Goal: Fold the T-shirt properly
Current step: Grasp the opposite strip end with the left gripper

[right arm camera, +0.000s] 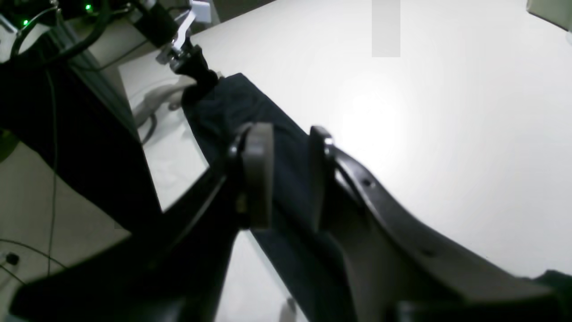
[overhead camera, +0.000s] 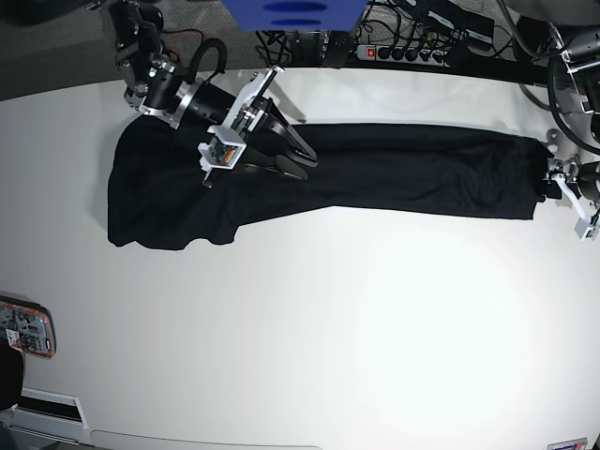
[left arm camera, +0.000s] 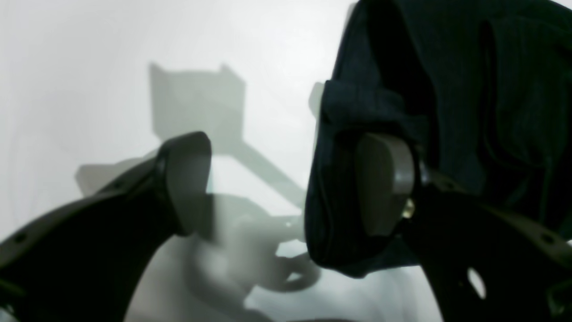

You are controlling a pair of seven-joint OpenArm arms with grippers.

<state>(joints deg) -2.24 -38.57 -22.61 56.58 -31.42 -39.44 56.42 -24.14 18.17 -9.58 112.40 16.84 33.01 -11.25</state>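
Your T-shirt lies stretched along the surface, long axis from 9 to 3 o'clock. The right pincer hovers above it, pinching nothing; the left pincer, jaws spread, touches the 3 o'clock hem ungripped.

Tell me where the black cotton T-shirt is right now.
In the base view, the black cotton T-shirt lies stretched across the white table's far side, between both grippers.

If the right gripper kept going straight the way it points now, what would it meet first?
Most likely the T-shirt: the right gripper already straddles the long dark band, which runs ahead toward the left gripper at its far end. Depth is hard to judge.
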